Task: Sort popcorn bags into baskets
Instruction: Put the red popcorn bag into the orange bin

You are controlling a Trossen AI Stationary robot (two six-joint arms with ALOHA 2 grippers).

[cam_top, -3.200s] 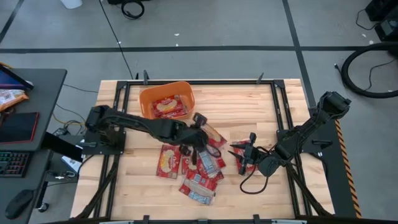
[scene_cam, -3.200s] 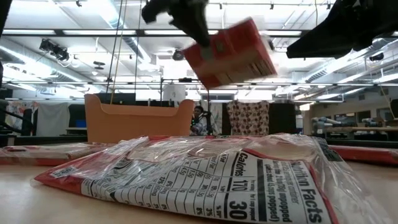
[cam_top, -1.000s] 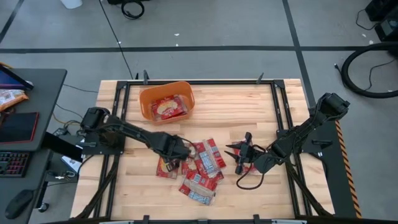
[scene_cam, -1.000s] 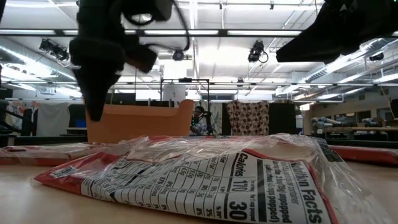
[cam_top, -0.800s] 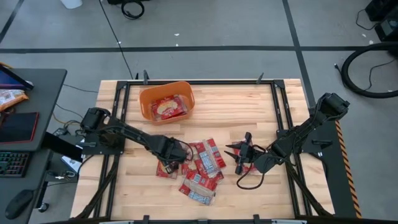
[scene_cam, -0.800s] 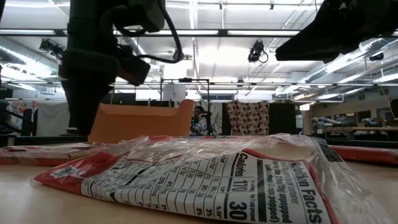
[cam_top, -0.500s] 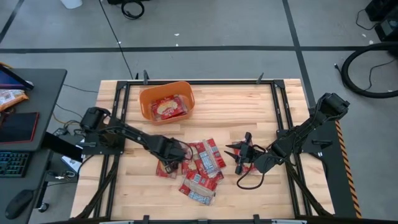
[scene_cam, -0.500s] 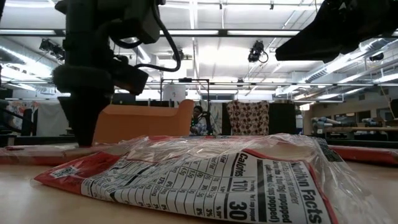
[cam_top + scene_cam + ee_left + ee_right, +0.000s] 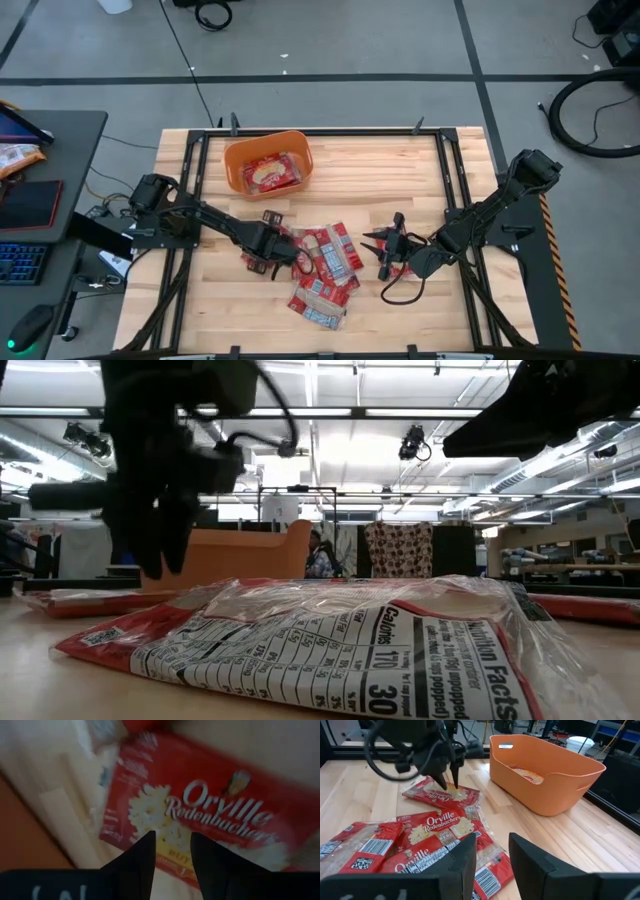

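Observation:
Several red popcorn bags (image 9: 325,265) lie loose in a pile on the wooden table, and one lies close to the low camera (image 9: 330,650). The orange basket (image 9: 229,160) stands at the far left with bags (image 9: 270,172) lying in it. My left gripper (image 9: 449,784) is open and points down. Its tips stand just above the leftmost loose bag (image 9: 440,795), which lies flat on the wood. That bag fills the left wrist view (image 9: 220,815). My right gripper (image 9: 383,250) waits open at the pile's right side, well above the table.
A black cable (image 9: 400,295) hangs in a loop from my right gripper. Black frame rails (image 9: 195,190) run along the table's left and right sides. Bare wood (image 9: 380,165) lies to the right of the basket. A desk with a keyboard (image 9: 20,262) stands off the table's left.
My left gripper has gone a little toward the table's left edge, from the pile to over the leftmost loose bag, and has turned about there. In the low view it dipped toward the table and now stands much lower. The bag it held up before has been let go.

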